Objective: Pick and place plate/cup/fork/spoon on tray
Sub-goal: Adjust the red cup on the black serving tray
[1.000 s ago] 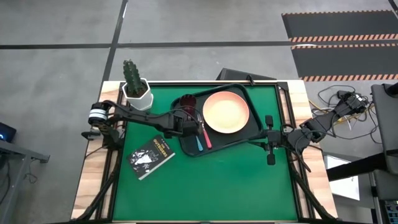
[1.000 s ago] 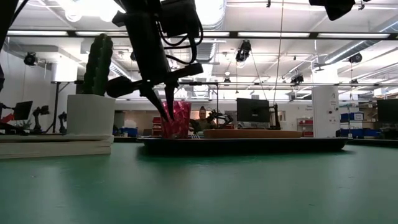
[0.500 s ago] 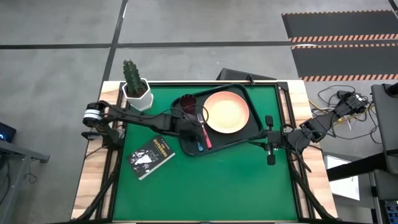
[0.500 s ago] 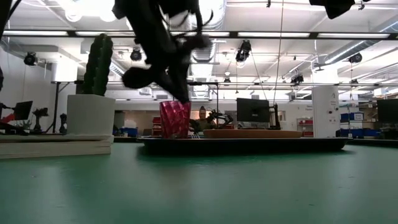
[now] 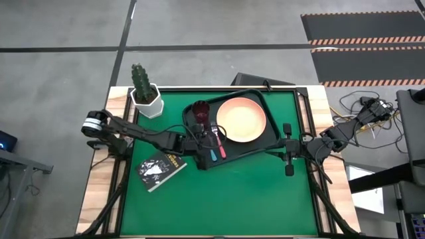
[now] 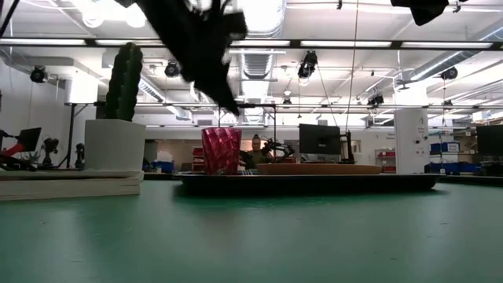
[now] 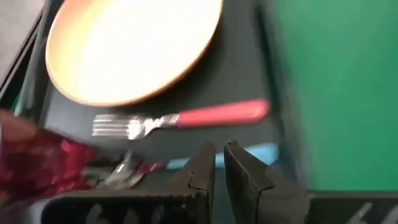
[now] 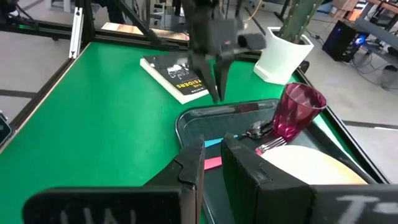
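The dark tray (image 5: 199, 158) lies mid-table. On it lie the peach plate (image 5: 242, 119), the dark red cup (image 5: 201, 110), upright at its far left corner, the pink-handled fork (image 5: 220, 142) and the blue-handled spoon (image 5: 212, 157). The fork (image 7: 186, 118) and the spoon's blue handle (image 7: 264, 152) also show in the left wrist view. My left gripper (image 5: 197, 143) is shut and empty, raised over the tray's left near part; it also shows in the right wrist view (image 8: 216, 90). My right gripper (image 5: 271, 151) is shut and empty by the tray's right near corner.
A white hexagonal pot with a cactus (image 5: 145, 93) stands at the far left corner. A black book with yellow lettering (image 5: 161, 166) lies left of the tray, under my left arm. Bare green table lies along the near edge.
My left gripper has risen from just above the tray beside the cup and has shifted slightly toward the table's near edge. The cup, fork, spoon and plate stay where they were on the tray.
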